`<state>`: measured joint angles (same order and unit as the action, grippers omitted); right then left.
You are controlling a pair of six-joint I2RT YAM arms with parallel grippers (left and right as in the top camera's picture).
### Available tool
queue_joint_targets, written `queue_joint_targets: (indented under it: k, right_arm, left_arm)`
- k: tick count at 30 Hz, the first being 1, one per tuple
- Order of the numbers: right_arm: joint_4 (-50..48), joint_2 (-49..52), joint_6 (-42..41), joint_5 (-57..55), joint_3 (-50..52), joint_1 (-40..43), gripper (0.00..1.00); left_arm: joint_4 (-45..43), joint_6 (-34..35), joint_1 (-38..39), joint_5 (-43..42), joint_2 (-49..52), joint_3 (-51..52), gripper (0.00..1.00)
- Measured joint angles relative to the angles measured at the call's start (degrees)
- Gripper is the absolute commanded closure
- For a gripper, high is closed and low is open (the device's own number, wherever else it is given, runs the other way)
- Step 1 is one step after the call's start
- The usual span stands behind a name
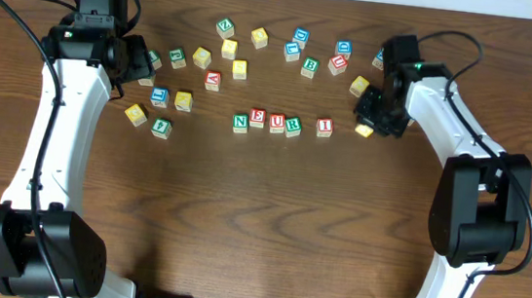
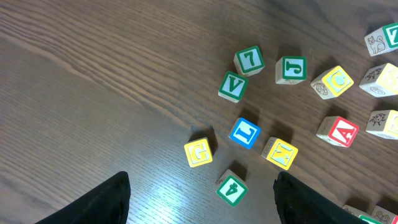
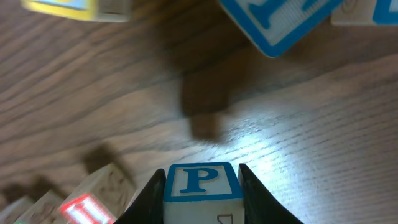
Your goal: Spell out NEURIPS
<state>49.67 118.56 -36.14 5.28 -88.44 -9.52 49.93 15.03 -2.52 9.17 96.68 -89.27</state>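
Note:
A row of blocks reads N (image 1: 240,122), E (image 1: 257,118), U (image 1: 276,123), R (image 1: 293,126), I (image 1: 324,126) at mid-table. My right gripper (image 1: 367,127) is shut on a blue P block (image 3: 201,180) and holds it low, just right of the I block (image 3: 87,208). From overhead the held block (image 1: 364,131) shows a yellow side. My left gripper (image 2: 202,208) is open and empty over the left cluster of blocks, above a green 4 block (image 2: 231,188); it also shows in the overhead view (image 1: 147,64).
Loose blocks lie across the back: a left cluster (image 1: 176,82) with G (image 2: 198,152), L (image 2: 245,132), M (image 2: 280,153), V (image 2: 233,86), 7 (image 2: 249,60), J (image 2: 291,68), A (image 2: 337,130), and a right cluster (image 1: 309,55). A blue block (image 3: 280,18) lies beyond the P block.

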Motion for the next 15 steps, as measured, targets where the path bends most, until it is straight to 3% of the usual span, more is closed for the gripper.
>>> queue_joint_targets:
  k: [9, 12, 15]
  right_arm:
    - [0.68, 0.04, -5.99, -8.28, 1.22, -0.04, 0.77]
    - [0.81, 0.04, -6.86, -10.21, 1.22, -0.07, 0.61]
    - [1.25, 0.04, -7.45, -11.61, 1.25, -0.28, 0.55]
  left_arm:
    - [0.00, 0.00, 0.00, 0.00, 0.00, 0.00, 0.27]
    - [0.00, 0.00, 0.00, 0.00, 0.00, 0.00, 0.27]
    - [0.00, 0.00, 0.00, 0.00, 0.00, 0.00, 0.27]
